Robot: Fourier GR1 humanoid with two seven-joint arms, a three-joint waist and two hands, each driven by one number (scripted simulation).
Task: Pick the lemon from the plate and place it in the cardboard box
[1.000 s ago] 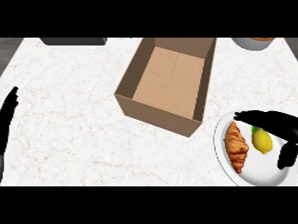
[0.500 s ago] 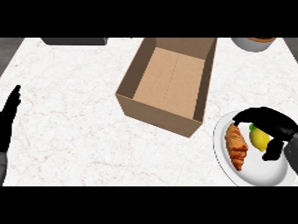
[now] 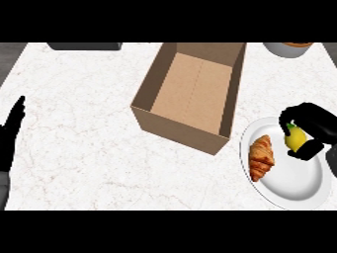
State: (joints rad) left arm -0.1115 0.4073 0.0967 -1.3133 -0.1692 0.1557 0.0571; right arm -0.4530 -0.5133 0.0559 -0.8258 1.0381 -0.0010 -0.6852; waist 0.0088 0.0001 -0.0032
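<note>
A yellow lemon (image 3: 295, 141) lies on the white plate (image 3: 287, 178) at the lower right, beside a croissant (image 3: 261, 157). My right hand (image 3: 315, 128) curls round the lemon, fingers over its top and thumb under it, hiding part of it. The open cardboard box (image 3: 192, 94) stands in the middle of the counter, up and left of the plate, with nothing inside. My left hand (image 3: 2, 146) rests open at the left edge, fingers pointing up.
A dark object (image 3: 85, 46) sits at the counter's back left. A white bowl (image 3: 289, 48) with something brown in it stands at the back right. The box's near corner almost touches the plate's rim.
My right hand has moved up over the plate and its fingers have curled in round the lemon. The left hand has not moved.
</note>
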